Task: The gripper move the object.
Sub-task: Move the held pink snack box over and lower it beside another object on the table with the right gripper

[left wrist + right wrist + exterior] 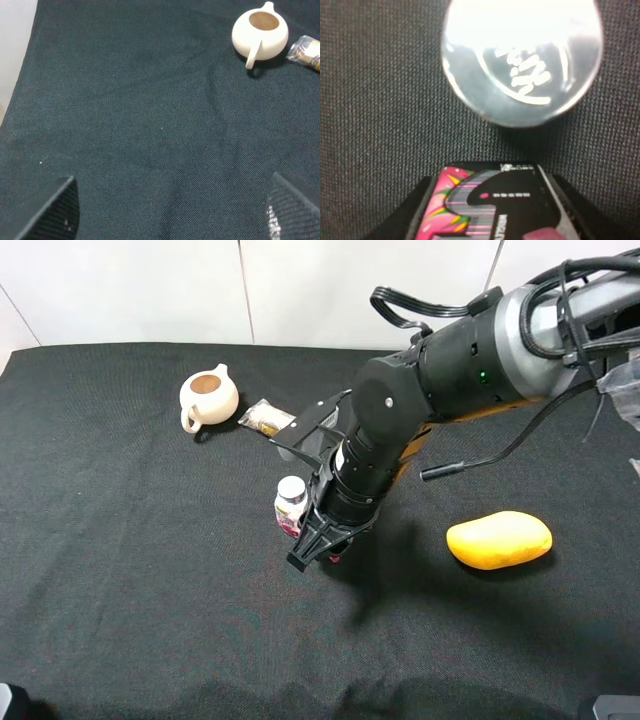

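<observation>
**Exterior high.** Your right hand (318, 548) points down at mid-desk (120, 570), just right of the small bottle (290, 502). What it grips is mostly hidden from you here. The cream teapot (208, 397) and clear packet (265, 418) lie far left. The yellow mango (498, 539) lies to the right, well apart.

**Left wrist.** Your left hand (170, 215) is spread wide over bare black cloth, with nothing between its fingers (50, 212). The teapot and packet lie beyond it.

**Right wrist.** Your right hand is clamped narrow on the object (492, 205). You see a black tin face with pink, green and yellow streaks, grey stripes, a pink dot and white lettering. The bottle's white cap is just beside it, with a gap of cloth between.
</observation>
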`<state>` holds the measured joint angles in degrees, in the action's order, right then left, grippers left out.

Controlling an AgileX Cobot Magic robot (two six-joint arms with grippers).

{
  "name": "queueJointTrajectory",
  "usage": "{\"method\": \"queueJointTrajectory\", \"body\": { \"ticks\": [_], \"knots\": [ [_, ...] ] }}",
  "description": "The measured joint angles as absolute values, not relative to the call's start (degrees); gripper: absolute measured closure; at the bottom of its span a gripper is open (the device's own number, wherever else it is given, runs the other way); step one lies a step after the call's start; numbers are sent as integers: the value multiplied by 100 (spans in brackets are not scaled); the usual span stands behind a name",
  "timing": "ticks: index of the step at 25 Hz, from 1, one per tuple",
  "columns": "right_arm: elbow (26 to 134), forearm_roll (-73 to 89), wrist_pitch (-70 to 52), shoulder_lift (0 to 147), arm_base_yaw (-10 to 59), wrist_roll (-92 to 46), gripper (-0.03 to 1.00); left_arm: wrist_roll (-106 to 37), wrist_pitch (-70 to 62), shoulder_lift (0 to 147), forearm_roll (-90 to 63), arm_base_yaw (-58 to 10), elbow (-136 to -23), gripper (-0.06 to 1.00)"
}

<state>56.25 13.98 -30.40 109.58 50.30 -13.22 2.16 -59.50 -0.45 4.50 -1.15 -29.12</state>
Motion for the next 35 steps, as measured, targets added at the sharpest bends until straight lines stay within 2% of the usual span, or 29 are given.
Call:
{"method": "queueJointTrajectory", "body": {
  "ticks": [35],
  "knots": [
    [5625,1421,-2943,11156,5030,-1366,63,216,-5950,-45,450,-115,-2912,15]
  ]
}}
